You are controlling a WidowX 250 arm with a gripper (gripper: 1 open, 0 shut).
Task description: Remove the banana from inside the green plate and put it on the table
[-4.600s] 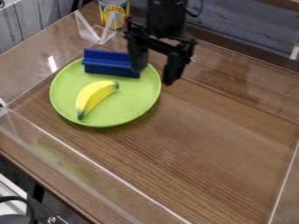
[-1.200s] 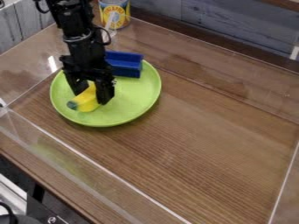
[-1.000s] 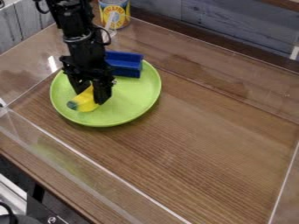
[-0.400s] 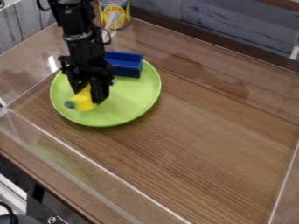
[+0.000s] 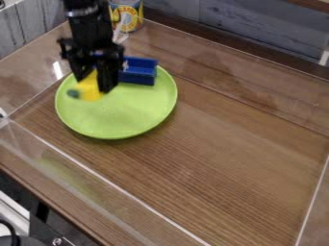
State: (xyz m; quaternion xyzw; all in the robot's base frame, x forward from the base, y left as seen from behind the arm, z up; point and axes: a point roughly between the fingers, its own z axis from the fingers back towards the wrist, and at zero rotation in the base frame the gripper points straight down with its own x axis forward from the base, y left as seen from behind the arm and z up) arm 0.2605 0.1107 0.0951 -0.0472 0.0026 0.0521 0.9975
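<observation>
My black gripper (image 5: pixel 94 85) hangs pointing down over the left half of the green plate (image 5: pixel 129 117), shut on the banana (image 5: pixel 88 92). The banana is lifted off the plate; only a short yellow stretch of it shows below and between the fingers. The plate lies on the brown wood-grain table (image 5: pixel 218 154) at the upper left.
A blue rectangular block (image 5: pixel 138 70) lies on the plate's far edge, just right of the gripper. A yellow-and-white container (image 5: pixel 125 14) stands behind the plate. Clear plastic walls (image 5: pixel 77 183) run round the table edges.
The gripper has risen from the plate with the banana held in it, and has drifted slightly toward the back. The plate and blue block stayed put.
</observation>
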